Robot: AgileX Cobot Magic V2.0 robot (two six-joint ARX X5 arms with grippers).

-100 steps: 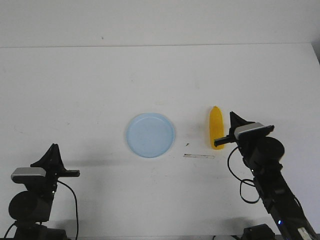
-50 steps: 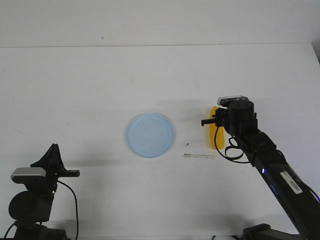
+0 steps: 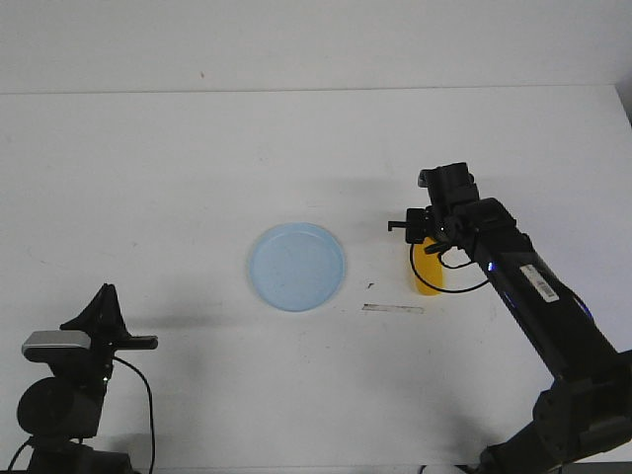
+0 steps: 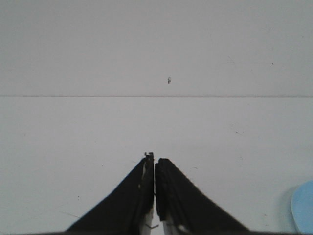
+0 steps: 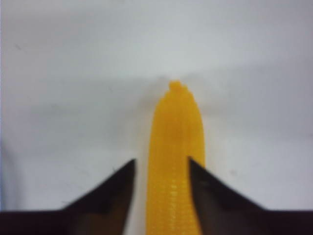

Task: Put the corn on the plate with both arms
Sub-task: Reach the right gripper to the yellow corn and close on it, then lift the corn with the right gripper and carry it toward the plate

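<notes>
The yellow-orange corn lies on the white table to the right of the pale blue plate, its pointed end facing away from me. My right gripper hangs over the corn's far half and hides it in the front view. In the right wrist view this gripper is open, with the corn between its fingers. One finger sits at the cob's edge and the other stands a little off it. My left gripper rests at the near left, shut and empty. The plate's rim shows in the left wrist view.
A thin pale strip and a small dark speck lie on the table between plate and corn. The table's far edge meets a white wall. Black cables trail from both arms.
My right arm has moved left from the right side of the corn and tipped its gripper down over it, covering more of the cob. The left arm, corn and plate have not moved.
</notes>
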